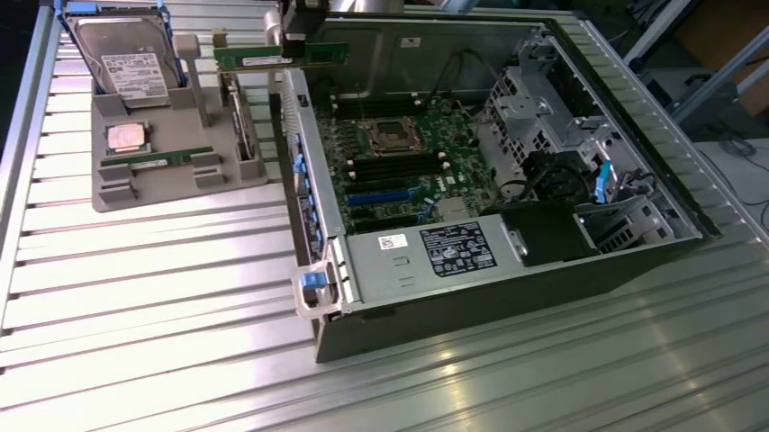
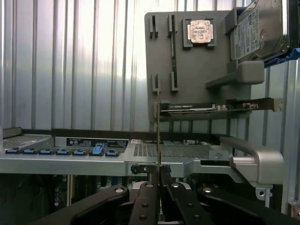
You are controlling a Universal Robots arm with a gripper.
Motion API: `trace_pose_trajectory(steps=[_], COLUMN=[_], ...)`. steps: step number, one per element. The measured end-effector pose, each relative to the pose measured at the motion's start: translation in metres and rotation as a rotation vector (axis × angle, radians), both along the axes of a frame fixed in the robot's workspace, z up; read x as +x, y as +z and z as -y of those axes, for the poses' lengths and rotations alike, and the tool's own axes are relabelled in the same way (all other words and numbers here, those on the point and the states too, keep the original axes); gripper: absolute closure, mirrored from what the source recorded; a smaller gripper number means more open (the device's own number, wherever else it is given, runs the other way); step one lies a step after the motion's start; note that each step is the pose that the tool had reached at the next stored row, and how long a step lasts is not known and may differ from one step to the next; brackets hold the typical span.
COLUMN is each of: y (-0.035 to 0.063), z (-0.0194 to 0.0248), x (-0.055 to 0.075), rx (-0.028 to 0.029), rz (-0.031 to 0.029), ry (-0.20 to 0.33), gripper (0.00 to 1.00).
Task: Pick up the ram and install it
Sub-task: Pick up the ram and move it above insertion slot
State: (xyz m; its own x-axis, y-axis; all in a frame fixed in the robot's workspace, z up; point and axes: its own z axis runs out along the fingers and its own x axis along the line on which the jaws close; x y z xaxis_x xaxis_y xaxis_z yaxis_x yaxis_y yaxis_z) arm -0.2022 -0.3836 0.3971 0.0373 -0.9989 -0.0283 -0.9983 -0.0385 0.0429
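I have the claw (image 2: 159,180) clenched on the ram (image 1: 272,56), held in the air where the grey tray (image 1: 121,193) meets the open computer case (image 1: 481,297). Pickup looks done; seating it in the motherboard (image 1: 402,184) remains.

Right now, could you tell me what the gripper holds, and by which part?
The gripper holds the ram, pinched by its upper long edge near mid-length.
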Motion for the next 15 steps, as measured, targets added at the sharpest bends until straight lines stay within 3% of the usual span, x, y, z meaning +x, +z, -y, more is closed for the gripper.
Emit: trace_pose_trajectory(steps=[15], y=[0.0000], z=[0.0000], x=[0.023], rx=[-0.0001], rz=[-0.0001], ry=[0.000], gripper=[0.87])
